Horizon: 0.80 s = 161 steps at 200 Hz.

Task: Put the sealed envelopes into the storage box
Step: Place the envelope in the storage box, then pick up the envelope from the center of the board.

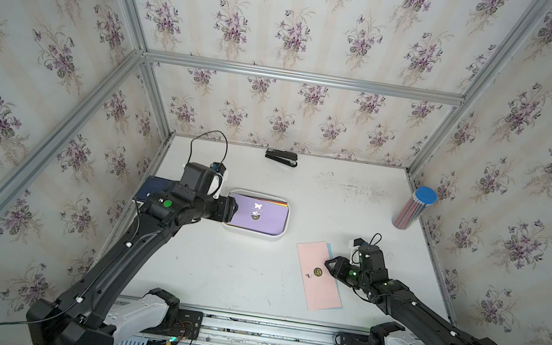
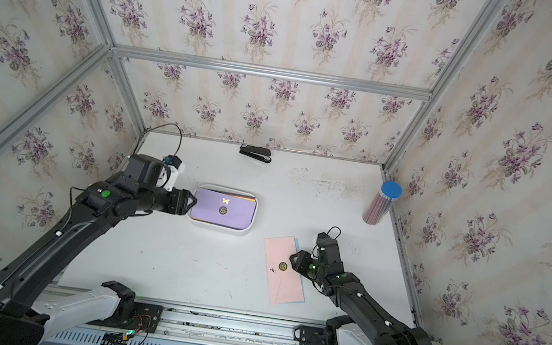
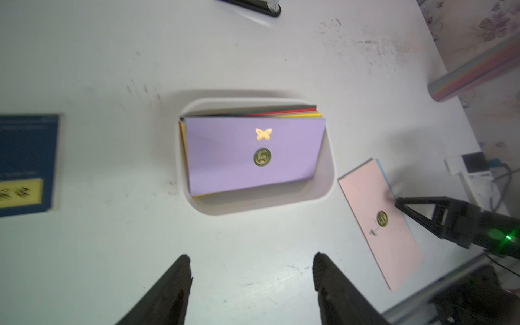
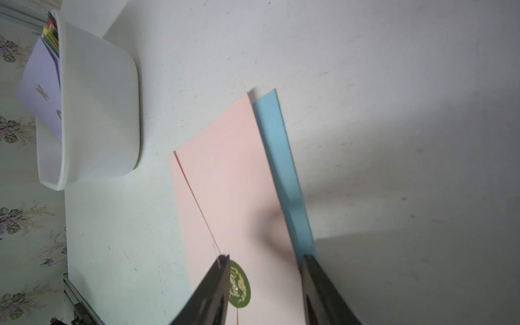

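Pink envelope [image 4: 230,183] lies flat beneath half-open right jaws

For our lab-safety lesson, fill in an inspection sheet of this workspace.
Surface: white table, scuffed at the back.
Job's things: storage box holds a stack, lilac envelope on top; pink envelope over light blue envelope on the table.
Clutter: stapler, pencil tube, blue book.
End effectors: left end effector open, empty; right end effector open over the pink envelope.
Cables: cable looped above left wrist.
Surroundings: floral wallpaper, aluminium frame.
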Available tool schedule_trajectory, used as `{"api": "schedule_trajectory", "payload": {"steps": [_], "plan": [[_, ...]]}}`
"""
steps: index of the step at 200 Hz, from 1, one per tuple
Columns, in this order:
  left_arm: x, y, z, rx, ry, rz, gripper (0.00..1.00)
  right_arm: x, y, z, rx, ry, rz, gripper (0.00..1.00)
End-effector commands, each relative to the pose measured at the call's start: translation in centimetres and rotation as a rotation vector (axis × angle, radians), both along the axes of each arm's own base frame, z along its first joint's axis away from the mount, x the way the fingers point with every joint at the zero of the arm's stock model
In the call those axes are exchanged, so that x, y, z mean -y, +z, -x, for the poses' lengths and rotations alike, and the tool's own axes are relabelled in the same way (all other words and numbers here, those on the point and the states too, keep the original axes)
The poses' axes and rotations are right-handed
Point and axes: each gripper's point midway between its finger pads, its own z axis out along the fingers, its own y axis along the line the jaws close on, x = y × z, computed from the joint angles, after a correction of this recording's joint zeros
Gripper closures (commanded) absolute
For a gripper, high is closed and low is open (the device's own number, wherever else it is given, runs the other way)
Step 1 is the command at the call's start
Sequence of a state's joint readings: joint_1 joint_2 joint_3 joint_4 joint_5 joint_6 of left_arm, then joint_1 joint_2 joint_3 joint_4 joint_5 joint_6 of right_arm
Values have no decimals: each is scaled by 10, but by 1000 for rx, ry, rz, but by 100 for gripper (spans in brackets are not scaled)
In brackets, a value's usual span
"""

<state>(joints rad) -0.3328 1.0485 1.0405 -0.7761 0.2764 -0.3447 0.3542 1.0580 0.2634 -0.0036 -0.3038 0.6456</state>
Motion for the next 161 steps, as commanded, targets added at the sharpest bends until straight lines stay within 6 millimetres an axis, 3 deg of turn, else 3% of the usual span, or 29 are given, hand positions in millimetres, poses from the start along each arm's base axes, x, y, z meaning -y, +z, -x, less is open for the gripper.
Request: {"api": "schedule_trajectory", "payload": {"steps": [1, 38, 67, 111, 161], "plan": [[37, -17, 45, -142, -70, 219, 33, 1, -1, 0, -1, 7, 13, 54], [84, -65, 95, -245, -114, 268, 33, 1, -5, 4, -20, 11, 10, 54], [130, -105, 115, -332, -181, 287, 33, -2, -7, 9, -39, 19, -6, 54], [182, -130, 112, -347, -246, 248, 33, -3, -10, 17, -58, 28, -30, 54], [218, -176, 111, -434, -281, 262, 36, -7, -15, 26, -94, 37, -60, 55]]}}
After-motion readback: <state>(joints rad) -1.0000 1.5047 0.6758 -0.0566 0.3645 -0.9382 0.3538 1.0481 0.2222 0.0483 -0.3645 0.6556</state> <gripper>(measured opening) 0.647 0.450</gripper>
